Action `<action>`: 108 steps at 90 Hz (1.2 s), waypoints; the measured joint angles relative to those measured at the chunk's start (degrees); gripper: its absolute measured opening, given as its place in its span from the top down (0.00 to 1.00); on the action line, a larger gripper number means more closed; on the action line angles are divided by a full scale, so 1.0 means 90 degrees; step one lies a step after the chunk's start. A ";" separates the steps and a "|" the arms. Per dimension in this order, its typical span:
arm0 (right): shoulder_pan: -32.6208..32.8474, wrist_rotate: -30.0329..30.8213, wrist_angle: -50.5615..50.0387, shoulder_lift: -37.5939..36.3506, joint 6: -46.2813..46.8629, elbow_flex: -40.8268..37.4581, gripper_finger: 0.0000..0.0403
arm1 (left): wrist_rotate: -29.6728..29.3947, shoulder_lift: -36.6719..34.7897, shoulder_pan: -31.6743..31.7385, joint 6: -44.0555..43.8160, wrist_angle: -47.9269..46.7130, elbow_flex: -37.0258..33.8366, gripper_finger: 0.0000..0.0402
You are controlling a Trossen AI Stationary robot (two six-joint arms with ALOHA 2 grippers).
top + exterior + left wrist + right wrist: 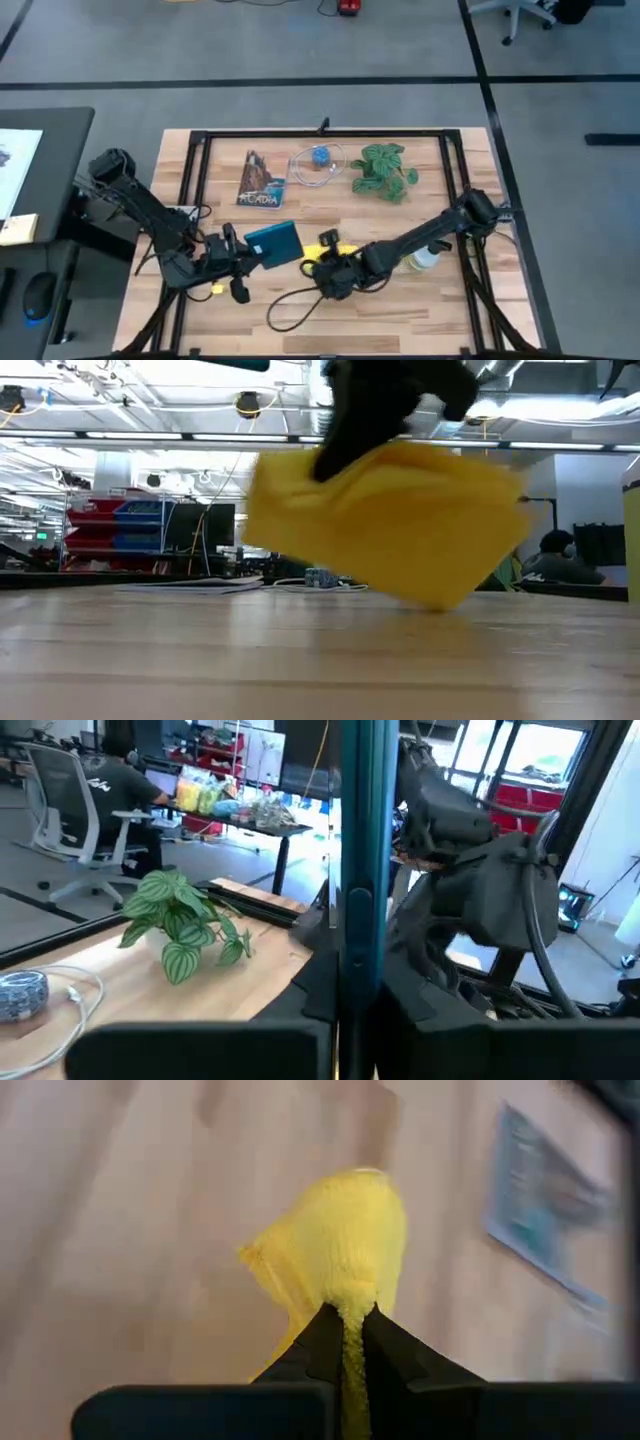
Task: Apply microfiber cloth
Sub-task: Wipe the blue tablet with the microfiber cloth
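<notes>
The bright yellow microfiber cloth point(325, 247) hangs bunched from my right gripper point(346, 1332), which is shut on it near the table's middle front. In the low view the cloth point(390, 520) spreads wide below the dark gripper point(380, 400). Just left of it, my left gripper point(238, 265) is shut on the dark tablet with the teal back point(273, 243). The tablet's teal edge point(357, 870) stands upright in the left wrist view, with my right arm behind it. My left gripper has the tablet's near-left end point(252, 252) between its two fingers, coming level from the table's left. The tablet stands on edge and tilted, its teal back up. Whether it rests on the table I cannot tell. My right gripper pinches a gathered fold of the cloth point(347, 1342) between its two fingertips, from above and slanting from the right. The cloth hangs slack below the fingers. Its lowest corner point(435, 603) is close to the tabletop; whether it touches I cannot tell.
At the back lie a book point(262, 180), a coiled cable with a blue piece point(318, 162) and a green plant point(383, 170). A pale bottle point(425, 260) stands by my right arm. A black cable point(290, 305) loops near the front edge.
</notes>
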 joint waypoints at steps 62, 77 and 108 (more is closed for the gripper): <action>-0.0156 -0.2271 0.0622 0.0397 0.0681 0.0133 0.53 | -0.0059 0.0000 -0.0042 -0.0218 -0.0293 -0.0002 0.98; 0.0195 -0.1938 0.0371 -0.0563 0.0582 -0.0111 0.42 | 0.0491 0.0000 -0.0052 -0.0408 -0.0508 -0.0002 0.98; 0.1627 -0.0874 0.0222 -0.2276 -0.2501 -0.0316 0.45 | 0.4486 0.0054 0.0872 -0.1502 -0.1025 -0.0002 0.98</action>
